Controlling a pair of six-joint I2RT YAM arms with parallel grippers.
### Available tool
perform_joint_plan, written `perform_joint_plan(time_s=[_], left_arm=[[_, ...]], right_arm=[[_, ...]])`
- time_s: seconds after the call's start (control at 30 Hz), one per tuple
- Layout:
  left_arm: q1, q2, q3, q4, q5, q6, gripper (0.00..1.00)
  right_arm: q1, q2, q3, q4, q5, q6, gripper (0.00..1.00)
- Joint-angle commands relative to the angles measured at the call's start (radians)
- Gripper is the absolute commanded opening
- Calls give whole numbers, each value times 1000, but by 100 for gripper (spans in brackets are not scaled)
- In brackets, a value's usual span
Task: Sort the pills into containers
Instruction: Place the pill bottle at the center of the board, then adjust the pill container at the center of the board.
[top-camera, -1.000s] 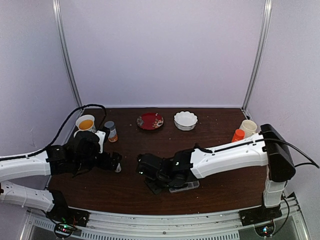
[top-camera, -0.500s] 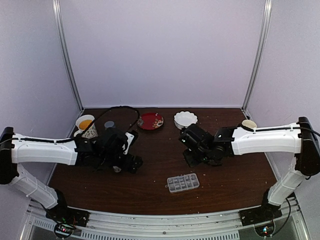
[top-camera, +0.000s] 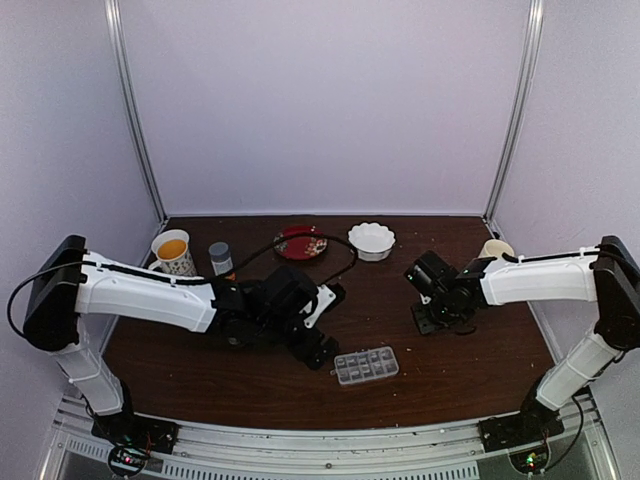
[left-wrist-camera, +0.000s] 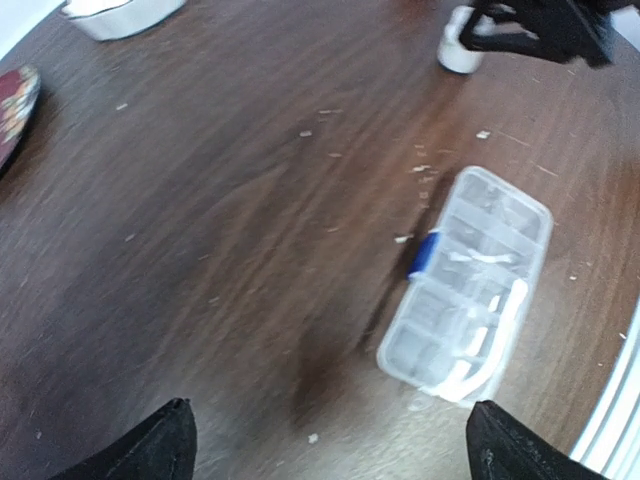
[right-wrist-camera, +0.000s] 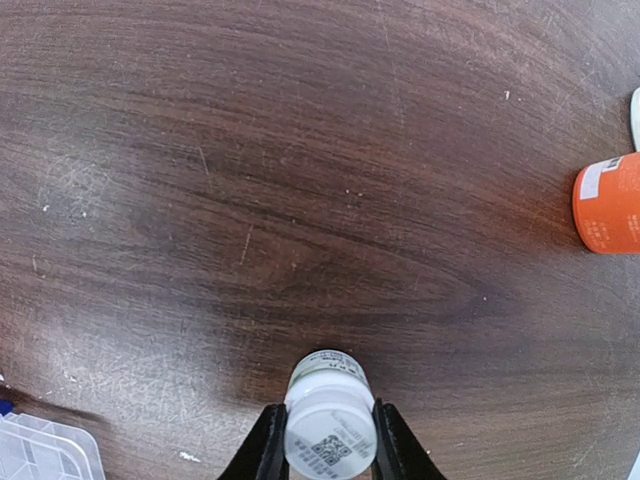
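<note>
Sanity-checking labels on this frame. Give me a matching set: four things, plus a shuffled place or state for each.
1. left gripper
2. right gripper
3. pill box
4. white scalloped bowl

A. at the back of the table, beside the red plate
B. shut on the small white bottle
C. open, holding nothing
D. flat on the table near its front edge

Pairs: 1-C, 2-B, 3-D, 4-A

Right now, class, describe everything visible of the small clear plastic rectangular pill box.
The small clear plastic rectangular pill box lies flat toward the front edge of the brown wooden table. It has two rows of little cells and a blue clasp on one long side. Its contents are too blurred to tell. Only the table touches it.
</note>
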Motion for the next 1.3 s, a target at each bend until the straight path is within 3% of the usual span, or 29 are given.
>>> perform_joint_plan(time_s=[0.0,0.13,0.4,0.97,1.27], left_arm=[[-28,53,84,27,81,79,98],[-43,93,126,17,107,96,97],[-86,187,222,-38,114,110,98],[-135,387,417,-200,31,112,98],[-135,453,482,-267,-10,89,97]], right_arm=[[-24,20,-15,47,-53,-8,28],[-36,22,-21,63,-66,-8,34],[-48,-45,-55,89,-84,-1,63],[-48,-416,-188,165,-99,-39,70],[-48,-465,-206,179,-137,-64,71]])
